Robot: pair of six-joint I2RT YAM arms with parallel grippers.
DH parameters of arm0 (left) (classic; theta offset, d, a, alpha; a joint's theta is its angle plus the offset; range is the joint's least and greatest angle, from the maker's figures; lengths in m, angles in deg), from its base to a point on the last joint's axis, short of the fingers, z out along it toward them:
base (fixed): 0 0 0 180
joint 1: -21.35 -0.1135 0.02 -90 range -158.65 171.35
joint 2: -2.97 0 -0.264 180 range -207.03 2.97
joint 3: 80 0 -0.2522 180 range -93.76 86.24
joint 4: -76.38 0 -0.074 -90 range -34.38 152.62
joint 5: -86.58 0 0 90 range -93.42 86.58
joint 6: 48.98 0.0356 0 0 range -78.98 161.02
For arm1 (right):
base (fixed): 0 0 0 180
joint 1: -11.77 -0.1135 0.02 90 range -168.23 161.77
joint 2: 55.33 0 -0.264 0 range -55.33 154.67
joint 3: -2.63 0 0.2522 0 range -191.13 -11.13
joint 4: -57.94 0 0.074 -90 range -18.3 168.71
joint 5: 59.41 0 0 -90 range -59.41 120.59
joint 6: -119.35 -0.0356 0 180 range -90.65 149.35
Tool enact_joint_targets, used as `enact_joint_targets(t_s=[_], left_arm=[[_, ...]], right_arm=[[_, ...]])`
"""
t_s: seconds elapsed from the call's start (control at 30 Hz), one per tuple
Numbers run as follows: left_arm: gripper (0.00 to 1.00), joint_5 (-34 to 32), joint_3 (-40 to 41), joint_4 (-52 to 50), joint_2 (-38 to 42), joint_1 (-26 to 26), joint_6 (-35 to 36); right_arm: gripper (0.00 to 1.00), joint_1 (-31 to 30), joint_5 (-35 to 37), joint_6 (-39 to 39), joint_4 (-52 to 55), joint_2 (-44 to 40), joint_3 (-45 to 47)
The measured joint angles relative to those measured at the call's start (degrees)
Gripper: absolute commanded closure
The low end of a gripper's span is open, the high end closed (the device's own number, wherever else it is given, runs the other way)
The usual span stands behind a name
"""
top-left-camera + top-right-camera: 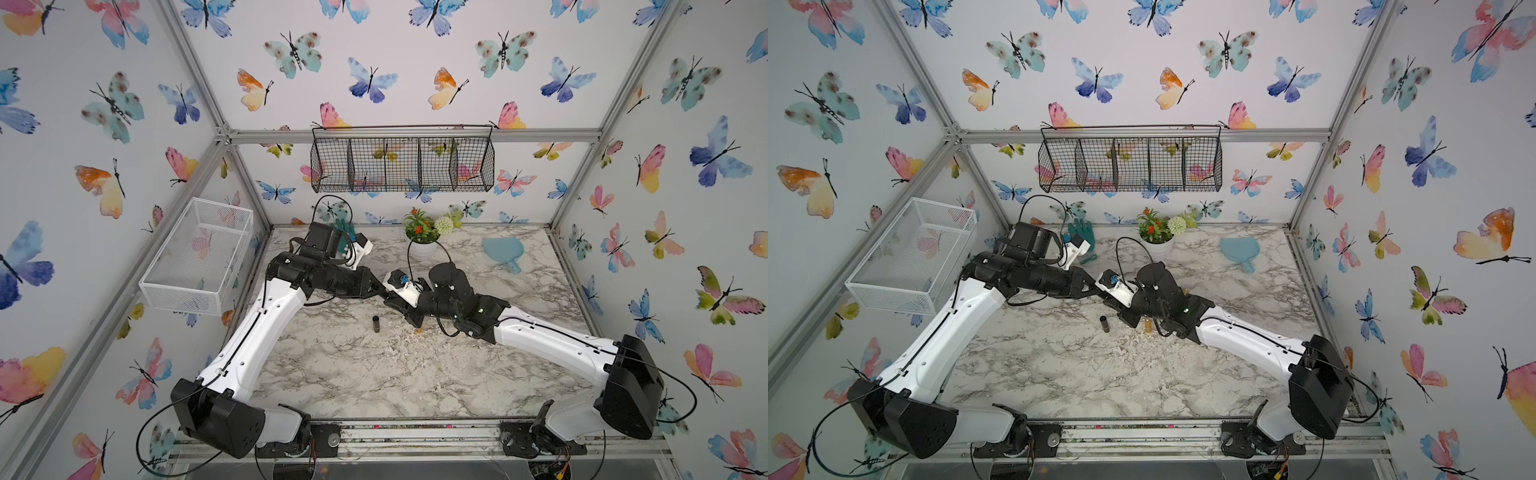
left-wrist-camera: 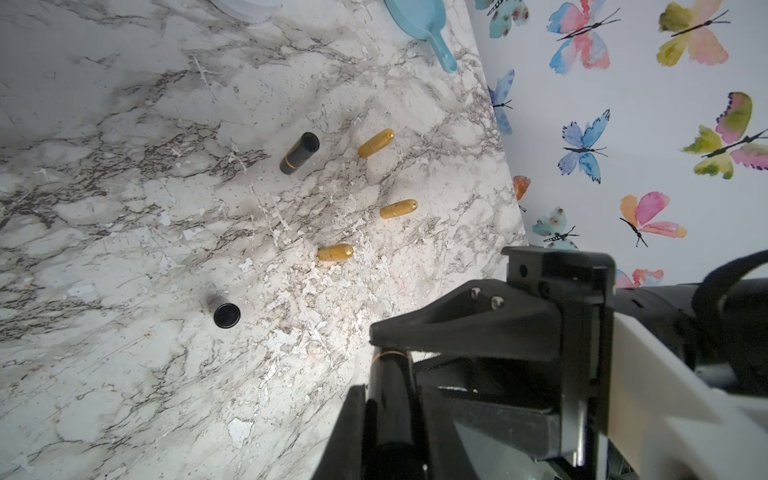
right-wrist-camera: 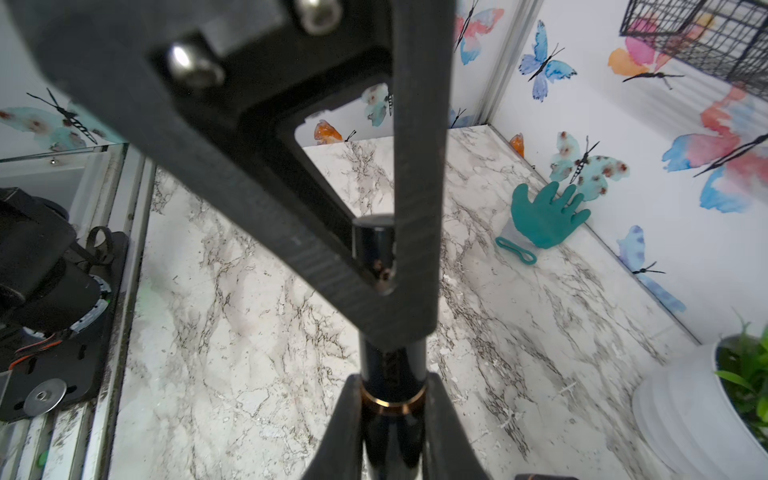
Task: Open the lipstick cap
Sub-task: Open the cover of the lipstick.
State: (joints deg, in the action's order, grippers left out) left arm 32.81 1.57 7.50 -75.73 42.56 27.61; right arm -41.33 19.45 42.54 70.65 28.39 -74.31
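Both closed on one object: left pincer (image 2: 388, 392) and right pincer (image 3: 390, 382) each grip an end of black gold-banded lipstick tube (image 3: 392, 360), above marble tabletop (image 1: 353, 374) centre.

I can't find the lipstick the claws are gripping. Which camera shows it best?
The right wrist view: the black lipstick is close up, gold band clear, pinched between the right claw and left claw. The left wrist view catches one stretch of it. In both top views the claws hide it.
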Motion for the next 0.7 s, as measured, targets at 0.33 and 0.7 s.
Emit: enact_joint_targets(t_s=[0.33,0.7], left_arm=[[1.0,6.49,-2.99,-0.5,-2.84,-1.38,0.63],[1.0,8.68,-2.99,3.17,-1.18,-12.24,-1.01]], right_arm=[[0.98,-0.92,6.21,-0.24,-6.62,-4.59,5.64],[0.98,-0.07,12.5,-0.04,-1.75,-4.74,8.48]])
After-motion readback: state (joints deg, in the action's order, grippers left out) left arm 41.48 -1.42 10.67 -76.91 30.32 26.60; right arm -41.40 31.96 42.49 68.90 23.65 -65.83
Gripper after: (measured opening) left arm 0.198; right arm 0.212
